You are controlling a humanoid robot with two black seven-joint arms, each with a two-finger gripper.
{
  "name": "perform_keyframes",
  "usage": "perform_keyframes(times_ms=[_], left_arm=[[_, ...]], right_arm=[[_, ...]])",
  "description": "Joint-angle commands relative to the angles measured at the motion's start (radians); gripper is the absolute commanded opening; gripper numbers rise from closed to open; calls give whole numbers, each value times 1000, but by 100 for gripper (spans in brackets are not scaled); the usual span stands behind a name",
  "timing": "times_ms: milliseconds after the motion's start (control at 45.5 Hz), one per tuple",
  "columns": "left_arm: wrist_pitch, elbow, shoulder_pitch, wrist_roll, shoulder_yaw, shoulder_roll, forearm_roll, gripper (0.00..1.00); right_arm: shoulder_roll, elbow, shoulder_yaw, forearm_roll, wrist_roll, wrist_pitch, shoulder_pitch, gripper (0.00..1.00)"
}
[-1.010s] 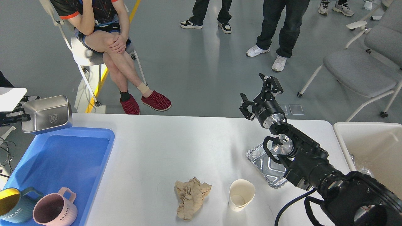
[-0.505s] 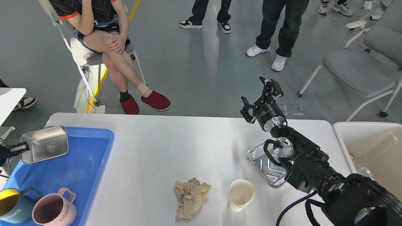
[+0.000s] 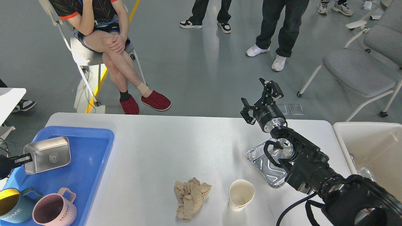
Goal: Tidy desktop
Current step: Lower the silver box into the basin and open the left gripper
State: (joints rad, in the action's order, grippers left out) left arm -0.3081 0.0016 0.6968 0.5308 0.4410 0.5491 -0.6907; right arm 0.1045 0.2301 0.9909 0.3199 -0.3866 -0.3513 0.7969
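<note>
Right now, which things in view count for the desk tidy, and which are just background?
For the job:
- desktop
- crumpled brown paper
- paper cup
- foil tray
- steel tin, held by the left tool over the blue tray
- two mugs in that tray
- bin

Background:
- grey chair
- seated person
- standing people

White worktop (image 3: 163,141), blue tray (image 3: 91,157) at 9 o'clock, pink mug (image 3: 53,212), teal mug (image 3: 14,205) yellow inside, tan crumpled paper (image 3: 190,197), silver foil tray (image 3: 262,160).
</note>
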Motion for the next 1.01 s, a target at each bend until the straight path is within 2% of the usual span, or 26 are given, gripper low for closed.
perform_keyframes(times_ms=[0, 66, 154, 198, 373, 527, 746, 922, 988], left_arm=[[10, 0, 0, 0, -1, -3, 2, 48], [15, 0, 1, 3, -1, -3, 0, 55], [17, 0, 1, 11, -1, -3, 2, 75], [17, -3, 1, 14, -1, -3, 2, 79], [17, 0, 1, 11, 1, -3, 2, 81], [12, -3, -5, 15, -1, -3, 2, 89], [6, -3, 12, 18, -1, 6, 19, 88], [21, 0, -82, 18, -5, 2, 25, 88], [26, 0, -65, 20, -7, -1, 37, 82]], right_arm=[[-5, 0, 0, -1, 0, 0, 1, 100], [-5, 0, 0, -1, 0, 0, 1, 100], [-6, 0, 0, -1, 0, 0, 1, 100], [-5, 0, 0, -1, 0, 0, 2, 100], [-5, 1, 0, -1, 0, 0, 2, 100], [-5, 1, -1, -1, 0, 0, 2, 100], [-3, 1, -1, 1, 0, 2, 4, 100], [-3, 1, -1, -1, 0, 3, 8, 100], [-3, 1, -1, -1, 0, 3, 10, 100]])
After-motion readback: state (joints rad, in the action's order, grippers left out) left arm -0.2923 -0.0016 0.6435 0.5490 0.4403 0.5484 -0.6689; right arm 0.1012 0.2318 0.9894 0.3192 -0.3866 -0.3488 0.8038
